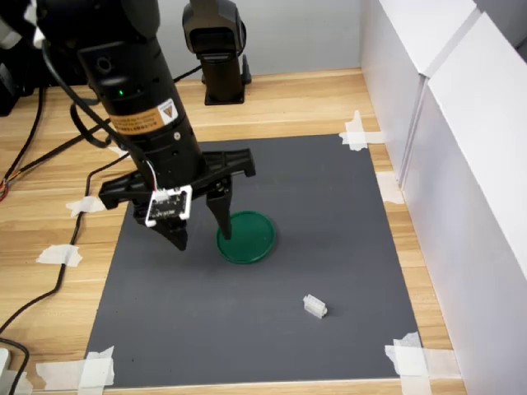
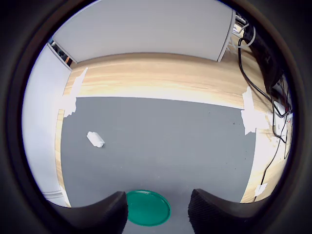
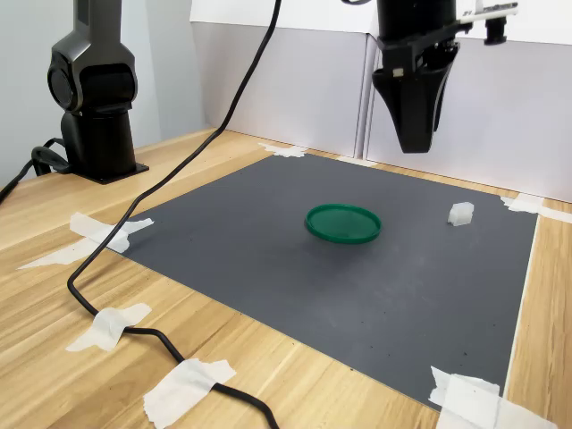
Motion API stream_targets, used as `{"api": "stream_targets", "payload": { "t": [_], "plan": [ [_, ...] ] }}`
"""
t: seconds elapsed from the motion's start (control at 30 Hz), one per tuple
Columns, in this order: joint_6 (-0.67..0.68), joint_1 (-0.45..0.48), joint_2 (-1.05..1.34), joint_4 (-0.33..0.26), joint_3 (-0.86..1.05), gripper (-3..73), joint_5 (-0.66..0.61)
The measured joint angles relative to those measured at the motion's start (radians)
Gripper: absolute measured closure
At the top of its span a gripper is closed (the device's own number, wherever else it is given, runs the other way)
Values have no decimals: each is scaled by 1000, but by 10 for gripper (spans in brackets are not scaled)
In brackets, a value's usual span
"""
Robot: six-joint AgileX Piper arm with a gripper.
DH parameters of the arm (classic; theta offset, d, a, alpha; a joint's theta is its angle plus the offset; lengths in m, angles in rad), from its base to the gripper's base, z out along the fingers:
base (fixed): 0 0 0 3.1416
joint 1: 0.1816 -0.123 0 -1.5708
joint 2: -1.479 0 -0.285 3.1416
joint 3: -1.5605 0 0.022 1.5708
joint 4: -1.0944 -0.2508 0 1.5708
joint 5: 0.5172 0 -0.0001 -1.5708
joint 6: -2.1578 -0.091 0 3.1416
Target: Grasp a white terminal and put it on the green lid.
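Our gripper (image 1: 200,234) hangs wide and empty above the green lid (image 1: 245,237). The white terminal (image 1: 314,307) lies well apart on the mat; its orientation looks skewed, so we should align before descending.

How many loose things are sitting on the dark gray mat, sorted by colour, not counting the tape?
White: 1, the white terminal
Green: 1, the green lid
Total: 2, lying apart from each other on the mat
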Motion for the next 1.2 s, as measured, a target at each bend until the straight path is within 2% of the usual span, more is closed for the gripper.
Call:
{"api": "stream_targets", "payload": {
  "t": [0.27, 0.43, 0.77, 1.2],
  "plan": [
    [-37, -150, -13, 18, -2, 173, 6],
    [-73, -227, -45, 34, -2, 173, 78],
    [-131, -239, -120, 61, -2, 173, 213],
    [-106, -256, -170, 63, -2, 178, 266]
  ]
}}
